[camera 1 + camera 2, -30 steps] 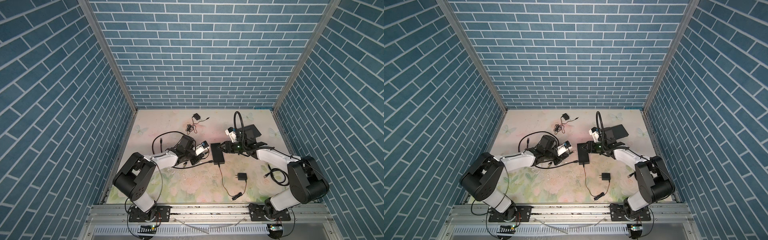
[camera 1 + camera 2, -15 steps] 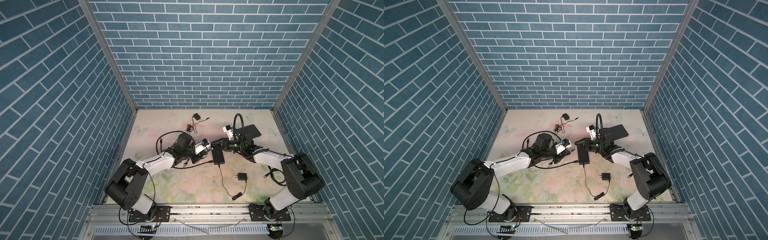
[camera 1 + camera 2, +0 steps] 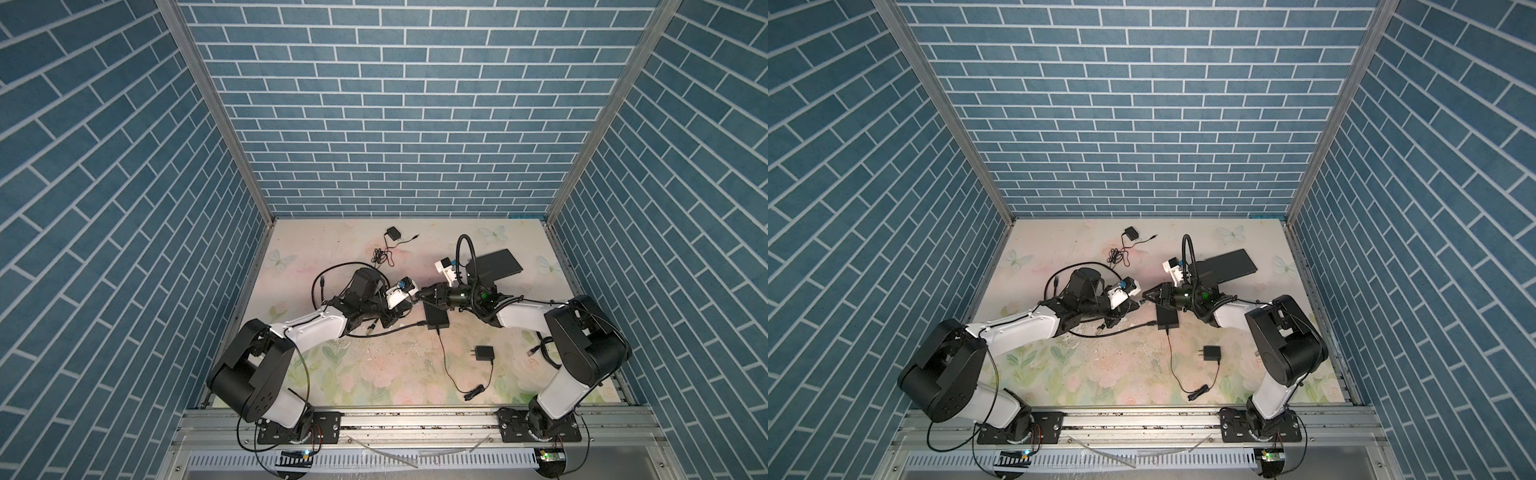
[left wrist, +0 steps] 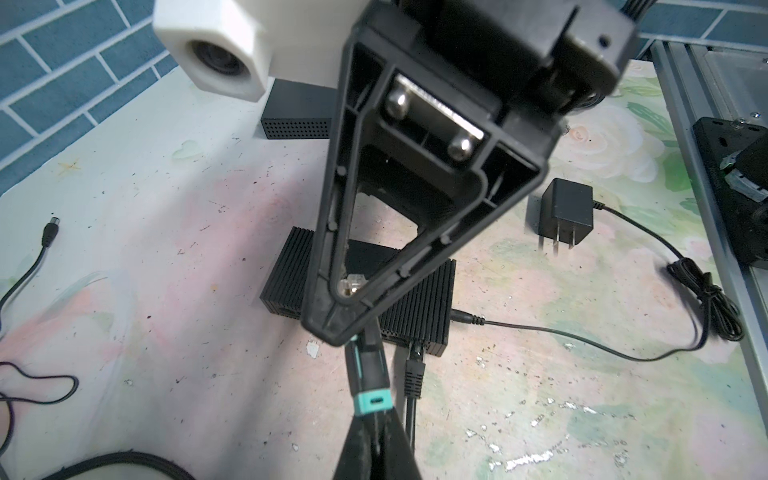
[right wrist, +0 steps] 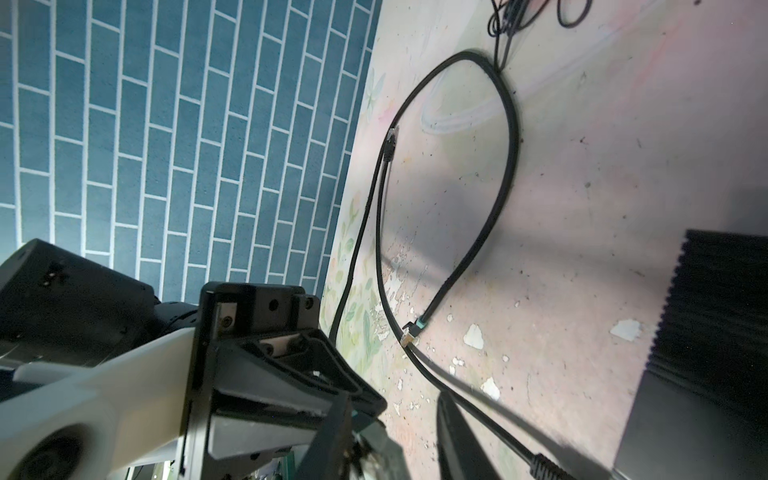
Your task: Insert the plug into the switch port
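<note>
Floral desk [image 3: 374,365], brick walls [image 3: 374,124]. Left tool [image 4: 374,432] clamps the teal boot [image 4: 374,402]. Plug [image 4: 353,286] sits at the switch's [image 3: 436,318] 11 o'clock, with the right tool's [image 4: 332,326] jaws apart around it. Probably light and stiff, with a brittle latch: grip the boot.

**Matt black plastic on a worn, flaking tabletop**

The switch [image 4: 419,299] has a matt black casing, finely ribbed. The plug [image 4: 353,286] is clear, glossy plastic ahead of a teal rubbery boot [image 4: 374,402]. At the switch's four o'clock, the adapter [image 3: 484,354] is smooth black plastic with bare metal prongs. The printed tabletop [image 4: 187,249] is scuffed, its coating chipped.
</note>
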Motion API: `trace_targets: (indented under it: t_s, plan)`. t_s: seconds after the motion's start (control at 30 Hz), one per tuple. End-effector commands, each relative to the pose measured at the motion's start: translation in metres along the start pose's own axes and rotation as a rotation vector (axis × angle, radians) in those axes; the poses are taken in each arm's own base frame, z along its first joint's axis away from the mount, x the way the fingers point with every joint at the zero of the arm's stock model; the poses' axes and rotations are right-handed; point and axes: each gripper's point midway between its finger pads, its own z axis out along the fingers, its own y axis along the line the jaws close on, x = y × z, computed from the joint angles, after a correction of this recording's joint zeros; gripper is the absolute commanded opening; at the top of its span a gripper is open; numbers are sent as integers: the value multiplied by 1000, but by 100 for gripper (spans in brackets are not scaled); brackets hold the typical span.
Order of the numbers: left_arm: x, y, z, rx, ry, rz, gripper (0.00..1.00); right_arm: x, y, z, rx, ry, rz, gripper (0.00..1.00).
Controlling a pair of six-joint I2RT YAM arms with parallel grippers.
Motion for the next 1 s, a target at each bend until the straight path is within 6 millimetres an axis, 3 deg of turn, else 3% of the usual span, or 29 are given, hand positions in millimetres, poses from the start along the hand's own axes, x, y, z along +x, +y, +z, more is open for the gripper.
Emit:
trace_targets:
  t_s: [0.0,0.2,0.3,0.43,0.73,0.97]
  plan:
    - [-11,2,-9,1,-46,5,0,3,3,2,-34,7,9,24]
    - [-8,7,-10,-15,-52,-15,2,4,-1,2,-30,-7,52,12]
    - [-6,12,-8,-44,-49,-30,15,3,-3,1,-31,-34,99,10]
    - [-9,17,-8,-74,-72,-30,27,1,-7,-2,-33,-89,169,9]
    - [2,-4,3,19,-36,-19,39,-3,-9,0,-68,-127,213,8]
    - [7,4,14,-16,-7,-21,40,-2,-5,2,-76,-120,210,8]
